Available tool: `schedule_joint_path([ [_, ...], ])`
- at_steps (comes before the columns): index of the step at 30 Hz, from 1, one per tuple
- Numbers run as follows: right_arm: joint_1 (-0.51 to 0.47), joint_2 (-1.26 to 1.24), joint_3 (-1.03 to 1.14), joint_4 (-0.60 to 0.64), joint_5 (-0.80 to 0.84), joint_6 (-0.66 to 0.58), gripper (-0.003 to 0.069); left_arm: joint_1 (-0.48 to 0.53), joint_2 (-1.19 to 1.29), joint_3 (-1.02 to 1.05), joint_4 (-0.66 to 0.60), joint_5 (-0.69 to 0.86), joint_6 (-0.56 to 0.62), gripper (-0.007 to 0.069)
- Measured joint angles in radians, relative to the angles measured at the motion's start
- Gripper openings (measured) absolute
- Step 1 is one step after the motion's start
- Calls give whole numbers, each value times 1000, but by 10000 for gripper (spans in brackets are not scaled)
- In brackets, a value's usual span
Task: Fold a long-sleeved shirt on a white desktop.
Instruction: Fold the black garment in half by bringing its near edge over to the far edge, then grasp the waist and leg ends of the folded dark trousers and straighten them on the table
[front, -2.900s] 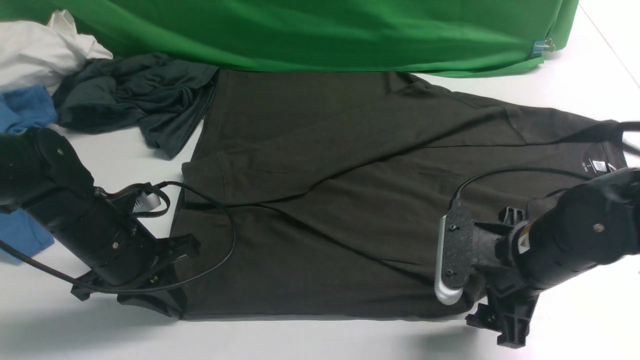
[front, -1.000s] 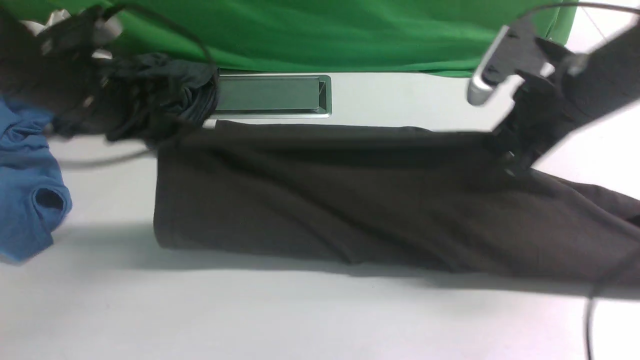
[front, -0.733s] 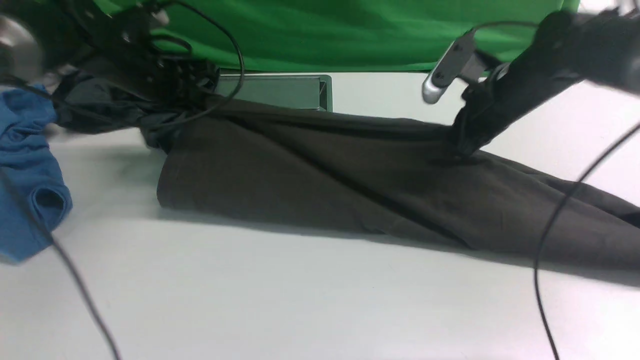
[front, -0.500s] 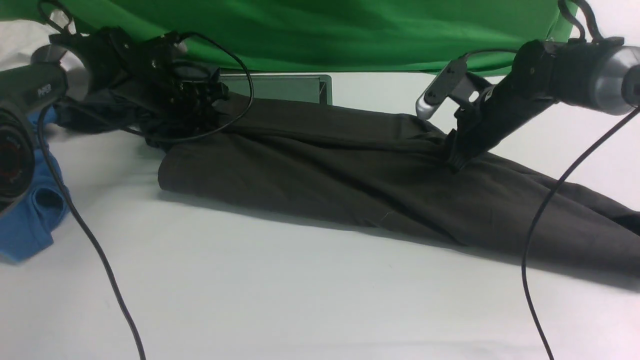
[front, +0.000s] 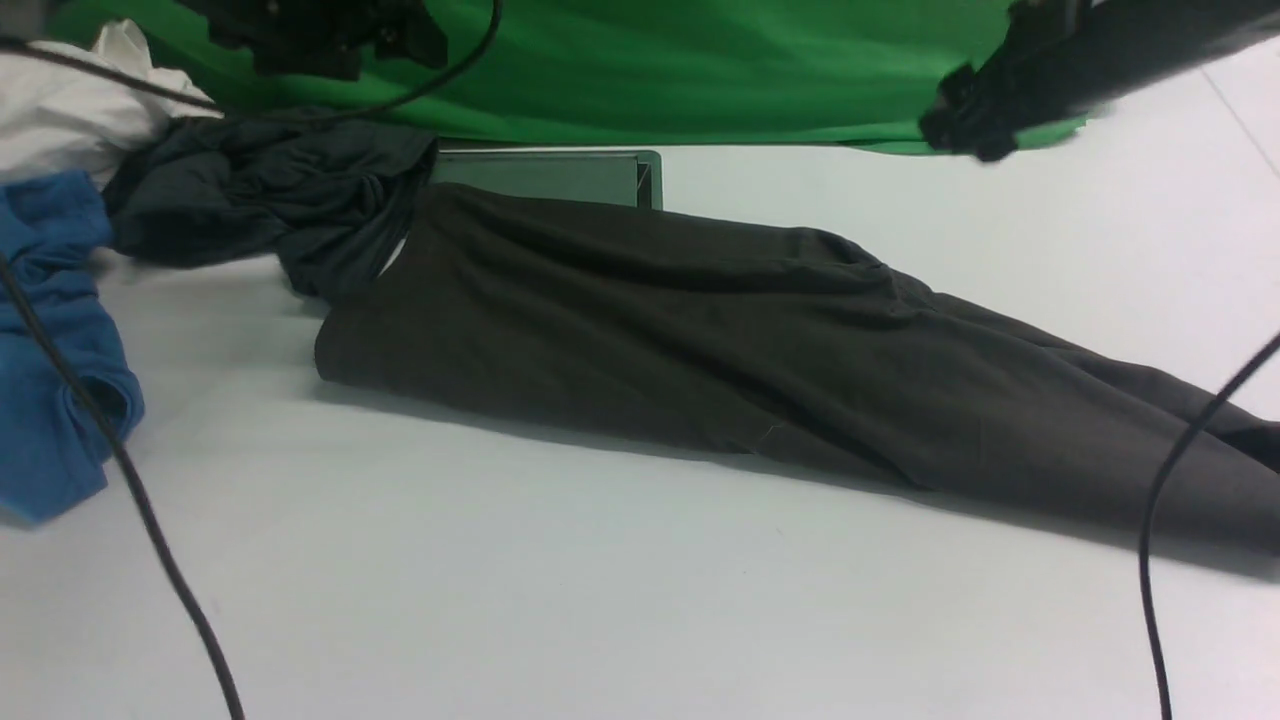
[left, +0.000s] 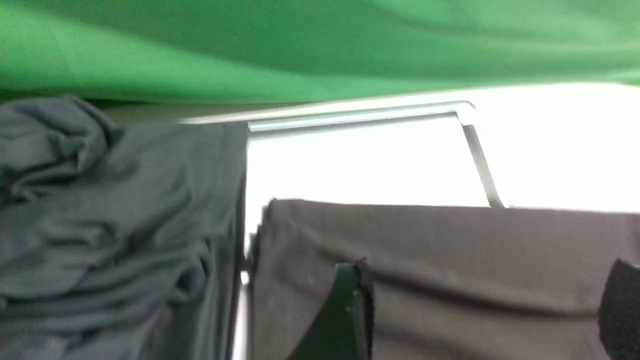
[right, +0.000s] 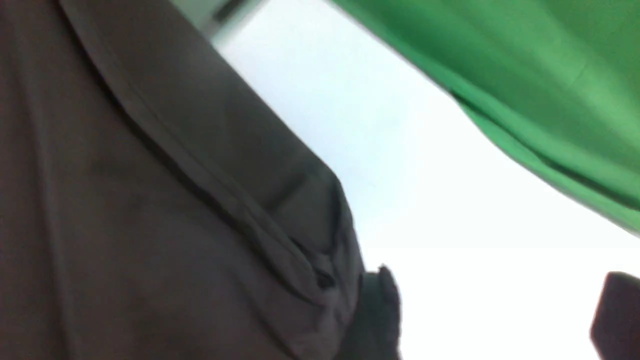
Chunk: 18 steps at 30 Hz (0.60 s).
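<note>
1. Now the very dark brown-black knit long-sleeved shirt (front: 700, 340) lies as a long band on the broad matte white desktop (front: 600, 580). Its long axis slants from the metal-rimmed cable hatch (front: 540, 178) near the far edge towards the right edge.
2. The left gripper (left: 487, 270) and right gripper (right: 500, 275) hang above the band's far side, jaws wide apart and both empty.
3. A crosswise fold looks likely next. The left gripper is nearer the hatch end, and the right gripper is nearer the end by the right edge.

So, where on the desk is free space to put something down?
Widest bare patch: the white desktop on the near side of the long-sleeved shirt. Smaller: between shirt and green cloth, right of the hatch. Crowded: far left, with the dark grey garment and blue garment.
</note>
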Motion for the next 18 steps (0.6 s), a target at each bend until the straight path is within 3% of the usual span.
schedule_joint_path([
  [3,0,-3,-3,48,40,11,442,0,6,16,8,92,-35,657],
  [6,5,17,9,93,158,16,288,0,41,93,32,217,-83,658],
  [8,6,20,21,102,208,13,205,0,50,115,63,236,-110,658],
  [10,8,21,27,102,293,5,76,10,50,130,138,272,-169,656],
  [11,8,19,29,101,316,3,52,17,44,137,158,273,-200,654],
  [14,9,8,30,107,343,4,43,33,20,173,182,273,-263,648],
  [17,35,-25,51,116,339,7,92,60,-3,267,173,275,-301,639],
  [18,58,-49,69,120,333,1,140,68,-5,315,148,254,-313,636],
])
